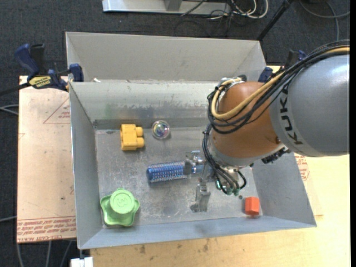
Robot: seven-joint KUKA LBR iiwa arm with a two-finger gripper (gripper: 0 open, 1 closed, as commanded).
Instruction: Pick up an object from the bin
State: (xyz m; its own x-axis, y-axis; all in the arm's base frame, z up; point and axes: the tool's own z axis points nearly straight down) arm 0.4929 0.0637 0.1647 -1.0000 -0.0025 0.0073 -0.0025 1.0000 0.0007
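My gripper (200, 199) hangs low over the bin floor at the front, right of the middle, below the arm's orange cover. The right end of a blue brush shows between its fingers. The brush (166, 172) sticks out to the left, reaching toward the middle of the bin. A small orange block (252, 206) sits on the floor to the gripper's right, near the front right corner, apart from it.
A yellow block (132, 137) and a shiny clear ball (161, 129) lie near the back wall on the left. A green round lid-shaped thing (119, 207) rests in the front left corner. The arm and its cables cover the bin's right side.
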